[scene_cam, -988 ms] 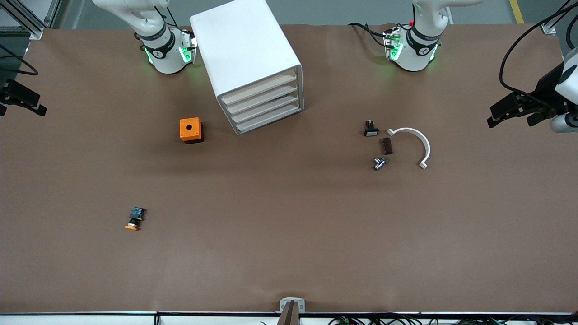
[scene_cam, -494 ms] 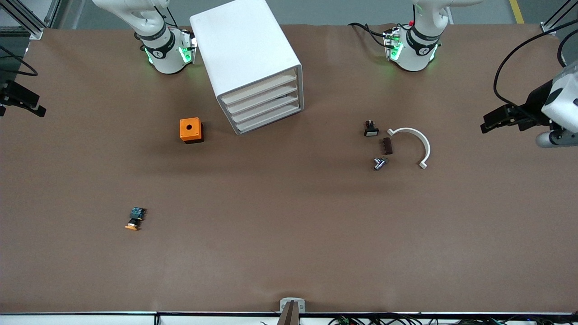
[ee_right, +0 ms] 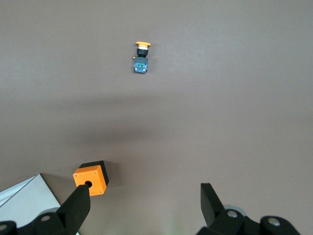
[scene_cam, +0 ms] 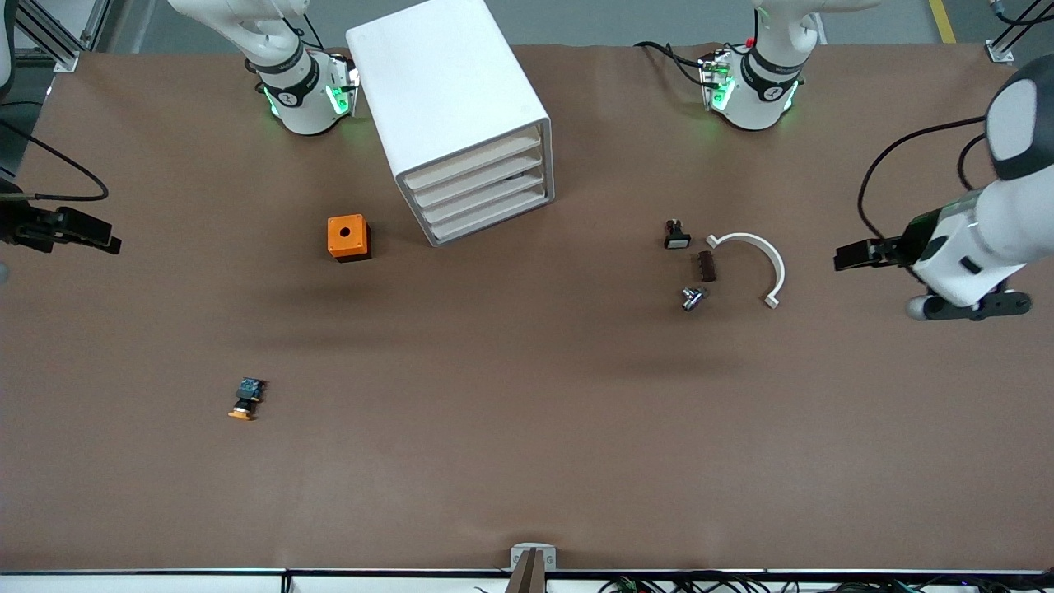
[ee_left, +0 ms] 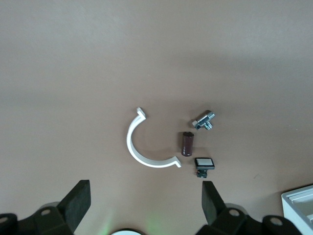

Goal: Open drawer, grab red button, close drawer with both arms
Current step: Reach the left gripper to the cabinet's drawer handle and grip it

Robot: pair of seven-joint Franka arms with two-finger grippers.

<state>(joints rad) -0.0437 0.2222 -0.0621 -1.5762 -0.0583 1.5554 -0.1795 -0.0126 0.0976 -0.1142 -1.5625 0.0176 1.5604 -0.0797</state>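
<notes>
Right now, you are looking at a brown tabletop carrying a white cabinet between the two arm bases, its four drawers all sitting shut, fronts turned toward the front camera. No red-capped button is showing on the tabletop. Your left arm is reaching in from the left arm's end of the table, and the left gripper is hanging with its fingers spread wide and holding nothing, over bare tabletop near a white curved clip. Your right gripper is hovering over the right arm's end of the table, fingers likewise released and empty. An orange cube with a hole is sitting beside the cabinet. Just beside the clip are lying a white-faced black switch, a dark brown cylinder and a small metal fitting. An orange-capped button is lying nearer the front camera than the cube.
</notes>
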